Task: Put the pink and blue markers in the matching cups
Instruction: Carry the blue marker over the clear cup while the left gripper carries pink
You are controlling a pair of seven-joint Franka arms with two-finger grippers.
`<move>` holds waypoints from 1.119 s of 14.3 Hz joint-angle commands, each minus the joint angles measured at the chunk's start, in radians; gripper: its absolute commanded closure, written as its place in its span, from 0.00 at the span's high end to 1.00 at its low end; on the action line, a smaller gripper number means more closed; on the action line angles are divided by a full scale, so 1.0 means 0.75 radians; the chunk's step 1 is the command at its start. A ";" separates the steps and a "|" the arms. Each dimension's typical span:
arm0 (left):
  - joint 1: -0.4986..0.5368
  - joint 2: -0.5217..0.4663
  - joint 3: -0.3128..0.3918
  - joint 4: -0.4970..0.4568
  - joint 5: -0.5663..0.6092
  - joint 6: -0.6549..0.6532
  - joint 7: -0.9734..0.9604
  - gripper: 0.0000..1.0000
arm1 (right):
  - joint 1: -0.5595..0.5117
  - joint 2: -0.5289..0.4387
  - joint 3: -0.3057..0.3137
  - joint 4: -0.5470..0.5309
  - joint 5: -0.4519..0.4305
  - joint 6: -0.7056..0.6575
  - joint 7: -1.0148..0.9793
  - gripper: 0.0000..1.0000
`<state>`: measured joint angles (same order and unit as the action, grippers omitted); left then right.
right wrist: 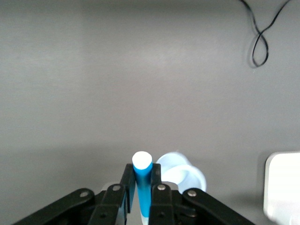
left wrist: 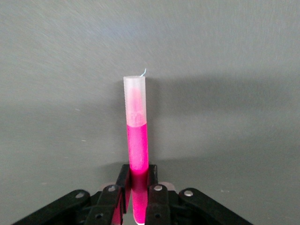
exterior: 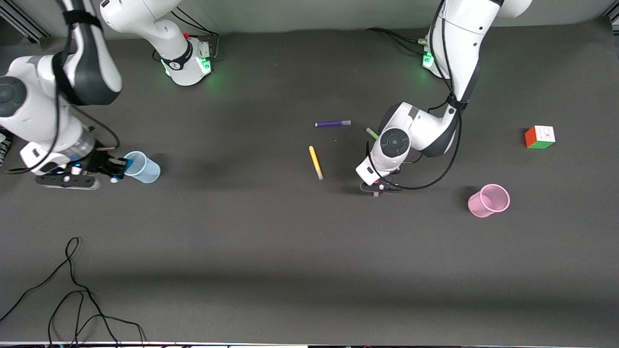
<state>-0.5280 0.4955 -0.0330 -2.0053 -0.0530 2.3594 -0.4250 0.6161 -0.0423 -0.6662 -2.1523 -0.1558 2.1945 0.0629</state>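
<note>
My left gripper [exterior: 376, 189] is shut on the hot pink marker [left wrist: 137, 140], which sticks out past the fingers with its pale end foremost, low over the bare table. The pale pink cup [exterior: 489, 200] stands apart from it, toward the left arm's end of the table. My right gripper [exterior: 117, 169] is shut on the blue marker [right wrist: 142, 185], pale end outward, still well above the pale blue cup [exterior: 143, 167]. The blue cup also shows in the right wrist view [right wrist: 182, 174], just past the fingers.
A purple marker [exterior: 333, 123] and a yellow marker [exterior: 316, 162] lie mid-table. A green marker [exterior: 372, 133] is partly hidden by the left arm. A colour cube [exterior: 539, 137] sits toward the left arm's end. A black cable [exterior: 72, 285] lies near the front edge.
</note>
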 commanded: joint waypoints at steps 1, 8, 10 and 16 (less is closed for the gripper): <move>0.106 -0.074 -0.005 0.159 -0.031 -0.271 0.006 0.04 | 0.021 -0.093 -0.105 -0.181 -0.036 0.217 -0.194 0.00; 0.475 -0.184 0.005 0.557 -0.140 -0.998 0.368 0.04 | 0.019 -0.079 -0.153 -0.417 -0.036 0.565 -0.213 0.01; 0.585 -0.219 0.007 0.559 -0.122 -1.053 0.464 0.04 | 0.013 -0.073 -0.163 -0.462 -0.034 0.616 -0.209 0.05; 0.773 -0.217 0.007 0.567 0.119 -1.135 0.675 0.04 | 0.013 -0.044 -0.204 -0.499 -0.034 0.643 -0.213 0.19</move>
<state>0.0267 0.3302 -0.0164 -1.5873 -0.0147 1.5399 0.0344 0.6194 -0.0759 -0.8076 -2.5146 -0.1585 2.6495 -0.0864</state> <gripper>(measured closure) 0.815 0.828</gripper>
